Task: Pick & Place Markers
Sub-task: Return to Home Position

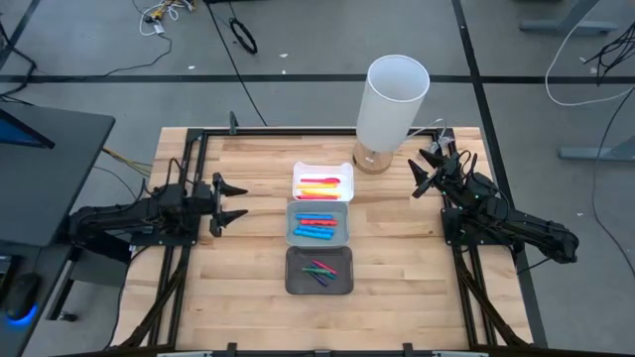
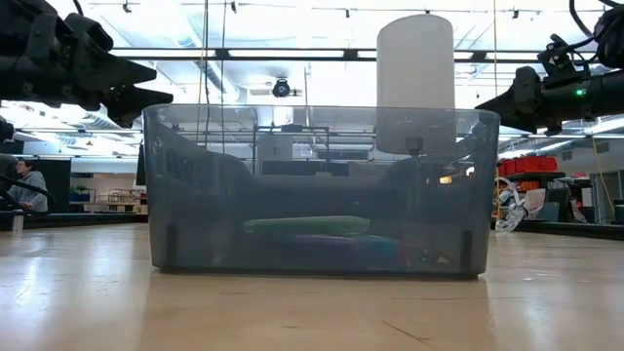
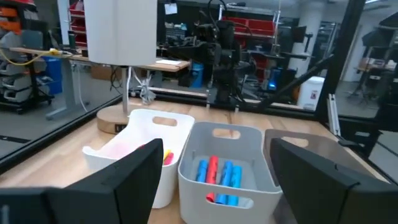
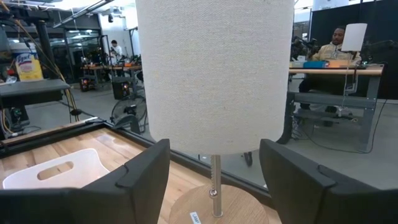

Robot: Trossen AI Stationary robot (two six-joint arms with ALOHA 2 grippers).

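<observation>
I see thin stick markers (image 1: 316, 231) lying in three rectangular plastic trays (image 1: 291, 224); left gripper (image 1: 242, 200) and right gripper (image 1: 418, 173) splayed empty, arms flanking them.

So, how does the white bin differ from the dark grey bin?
The white bin is opaque; the dark grey bin is see-through. The white bin holds red, yellow and orange markers; the dark grey bin holds green and purple markers. The white bin stands nearest the lamp, the dark grey bin farthest. Both are rectangular.
</observation>
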